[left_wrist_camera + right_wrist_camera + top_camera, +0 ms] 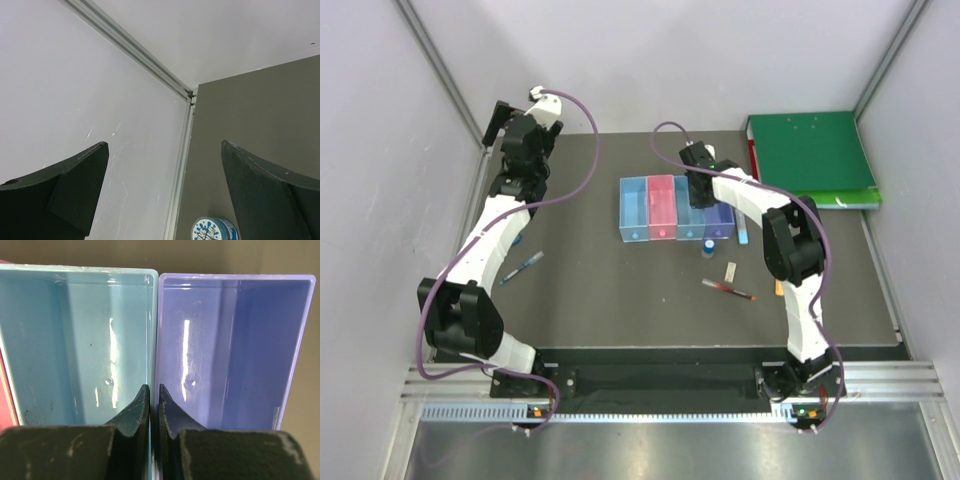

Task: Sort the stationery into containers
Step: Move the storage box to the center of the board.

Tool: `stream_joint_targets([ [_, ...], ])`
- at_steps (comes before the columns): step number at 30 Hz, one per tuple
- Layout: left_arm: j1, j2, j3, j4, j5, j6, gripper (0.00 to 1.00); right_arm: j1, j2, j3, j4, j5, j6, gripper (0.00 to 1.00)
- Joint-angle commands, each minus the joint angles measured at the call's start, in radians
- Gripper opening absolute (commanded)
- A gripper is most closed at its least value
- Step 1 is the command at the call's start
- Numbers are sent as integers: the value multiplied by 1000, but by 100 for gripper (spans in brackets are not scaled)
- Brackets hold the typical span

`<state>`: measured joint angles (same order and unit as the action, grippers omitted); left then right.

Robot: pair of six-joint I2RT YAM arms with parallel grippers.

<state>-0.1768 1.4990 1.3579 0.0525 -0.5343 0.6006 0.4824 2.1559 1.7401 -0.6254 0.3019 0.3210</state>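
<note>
My right gripper [154, 394] was shut on the adjoining tray walls, low in the frame above 2 trays, the light blue tray [60, 330] and purple tray [240, 335]. My left gripper [164, 146] was wide open. The tape roll [215, 230], at the bottom edge, looked light and hard; I thought its round sides were best to pinch.

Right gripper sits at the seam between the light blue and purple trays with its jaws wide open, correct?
No, its jaws are shut. The right wrist view shows the right gripper at the seam between the light blue tray and purple tray.
</note>
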Motion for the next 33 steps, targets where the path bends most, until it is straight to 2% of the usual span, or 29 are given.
stream_joint_targets([
  [1,-1,-13,-3,55,11,-21,99,22,-16,12,-65,23,-105,9],
  [2,-1,-16,-5,55,13,-21,99,24,-18,19,-63,22,-106,15],
  [7,-1,-17,-9,55,16,-30,99,27,-19,62,-53,8,-119,19],
  [11,-4,-16,-6,56,19,-39,99,31,-24,67,-60,22,-111,9],
  [12,-6,-17,-6,58,19,-41,99,32,-27,62,-60,25,-100,2],
  [14,-7,-20,-8,55,22,-38,99,33,-33,50,-62,28,-100,2],
  [17,-7,-25,-11,56,20,-35,99,33,-42,45,-59,31,-97,11],
  [19,-7,-23,-11,56,20,-35,99,33,-45,45,-57,32,-97,13],
  [20,-7,-25,-11,56,22,-39,99,35,-48,44,-59,34,-96,13],
  [22,-9,-26,-11,53,25,-44,99,33,-44,41,-63,46,-85,1],
  [23,-9,-26,-11,53,25,-45,99,35,-44,32,-63,51,-82,0],
  [33,-10,-34,3,37,25,-16,99,21,-31,6,-94,32,9,0],
])
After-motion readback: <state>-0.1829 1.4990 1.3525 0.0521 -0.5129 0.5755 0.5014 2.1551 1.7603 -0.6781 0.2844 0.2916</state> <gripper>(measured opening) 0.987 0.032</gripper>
